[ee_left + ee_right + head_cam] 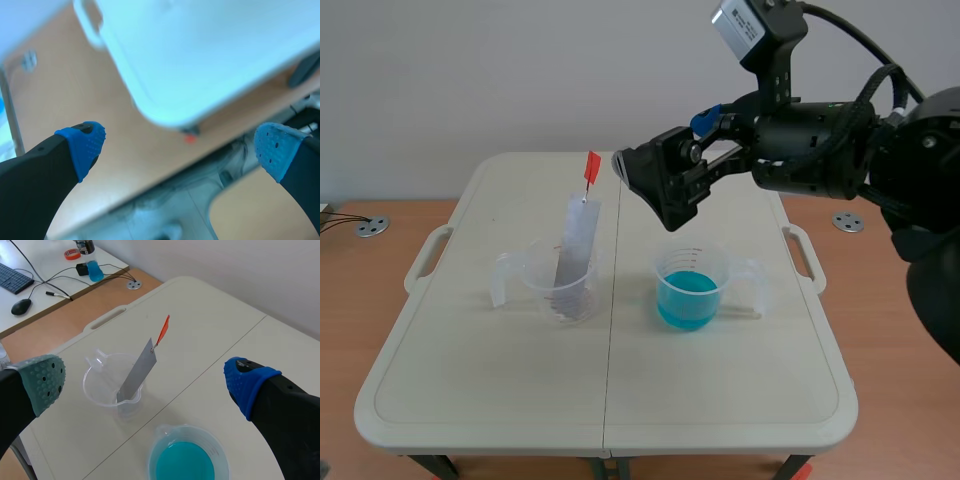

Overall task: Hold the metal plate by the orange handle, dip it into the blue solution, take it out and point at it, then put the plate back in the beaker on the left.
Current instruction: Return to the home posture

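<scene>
The metal plate point(577, 243) leans in the clear beaker point(560, 288) on the left, orange handle point(591, 167) up. The right hand point(655, 190) hangs wide open above the table point(720, 385). The left hand point(182, 145) is wide open too.

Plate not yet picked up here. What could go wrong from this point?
1. The orange handle is thin and the metal plate only leans in the clear beaker; the open right gripper may miss it, or nudge the plate and tip the beaker.
2. The beaker of blue solution stands close beside; a swinging plate or the gripper may knock it and spill.
</scene>
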Controlling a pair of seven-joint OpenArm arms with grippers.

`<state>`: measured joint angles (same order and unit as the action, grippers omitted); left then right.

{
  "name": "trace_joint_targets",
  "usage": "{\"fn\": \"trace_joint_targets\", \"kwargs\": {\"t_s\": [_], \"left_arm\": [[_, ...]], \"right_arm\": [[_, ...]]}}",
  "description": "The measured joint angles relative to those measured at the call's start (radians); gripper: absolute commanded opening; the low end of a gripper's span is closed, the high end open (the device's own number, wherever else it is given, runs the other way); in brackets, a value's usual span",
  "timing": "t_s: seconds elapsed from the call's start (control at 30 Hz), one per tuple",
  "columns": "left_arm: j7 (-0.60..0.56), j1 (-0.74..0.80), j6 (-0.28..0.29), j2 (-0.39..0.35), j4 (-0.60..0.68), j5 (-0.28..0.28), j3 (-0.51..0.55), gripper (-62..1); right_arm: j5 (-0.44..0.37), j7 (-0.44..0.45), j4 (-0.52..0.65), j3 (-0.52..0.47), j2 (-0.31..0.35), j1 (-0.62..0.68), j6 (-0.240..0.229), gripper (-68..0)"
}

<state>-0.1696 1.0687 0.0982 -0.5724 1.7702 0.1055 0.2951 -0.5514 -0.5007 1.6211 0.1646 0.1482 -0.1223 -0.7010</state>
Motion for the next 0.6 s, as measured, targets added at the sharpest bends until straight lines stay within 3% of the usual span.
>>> {"fn": "trace_joint_targets", "kwargs": {"t_s": [0.13, 0.27, 0.47, 0.6], "left_arm": [[-0.042, -0.054, 0.007, -0.039, 0.017, 0.006, -0.005, 1.4], [-0.07, -0.17, 0.014, -0.039, 0.016, 0.07, -0.008, 1.4], [-0.097, -0.349, 0.15, -0.037, 0.016, 0.101, -0.02, 1.4], [-0.097, -0.435, 0.167, -0.037, 0.017, 0.105, -0.085, 1.4]], "right_arm": [[-0.003, 0.046, 0.071, 0.0, 0.054, 0.078, 0.0, -1.0], [-0.003, 0.098, 0.128, -0.025, 0.102, 0.169, -0.002, -1.0], [-0.003, 0.224, 0.184, -0.083, 0.187, 0.308, -0.002, -1.0], [-0.003, 0.321, 0.208, -0.119, 0.242, 0.402, -0.002, -1.0]]}}
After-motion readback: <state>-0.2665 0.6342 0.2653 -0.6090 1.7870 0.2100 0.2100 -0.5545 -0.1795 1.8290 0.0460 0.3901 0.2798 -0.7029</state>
